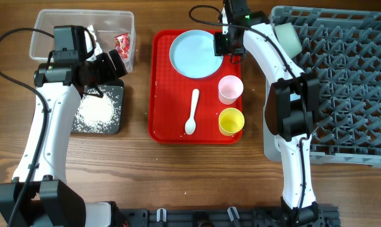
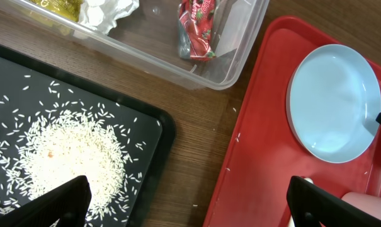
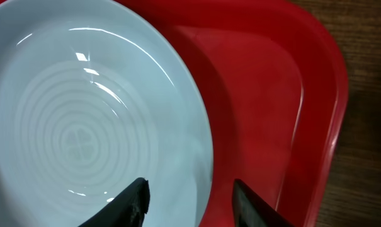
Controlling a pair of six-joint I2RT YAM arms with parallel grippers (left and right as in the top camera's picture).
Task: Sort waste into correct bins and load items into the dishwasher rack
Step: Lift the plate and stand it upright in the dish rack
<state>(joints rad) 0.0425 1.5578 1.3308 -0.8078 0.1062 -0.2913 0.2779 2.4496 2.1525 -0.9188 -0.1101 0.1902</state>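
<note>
Overhead view, status check.

Waste: looks sorted. The clear tub [image 1: 83,12] at 10 o'clock on the table holds the red wrapper [image 2: 196,28], the tissue [image 2: 105,9] and the yellow wrapper [image 2: 58,7]. The black tray [image 1: 116,94] just at its 6 o'clock carries the rice [image 1: 92,113] in a loose heap. A few stray grains lie on the wood and on the red tray [image 1: 168,107]. Brown lump: not made out.

Dishes: mostly left to do. One light-blue bowl [image 1: 288,38] sits in the dishwasher rack [image 1: 341,94], at its 10 o'clock corner. A second bowl is not visible. On the red tray: plate [image 1: 193,53] at 12 o'clock, pink cup [image 1: 230,88] at 3 o'clock, yellow cup [image 1: 231,120] at 4 o'clock, white spoon [image 1: 192,112] at 6 o'clock.

Right gripper [image 3: 190,202]: jaws apart, straddling the plate's rim at the plate's 3 o'clock edge, one finger over the plate and one over the tray floor. Not closed on it. Judgement: plate pickup is the step in hand.

Left gripper [image 2: 187,189]: jaws wide apart, nothing held, hovering above the gap between the black tray and the red tray.

Estimate: waste done, loading barely begun, with four items to go.
</note>
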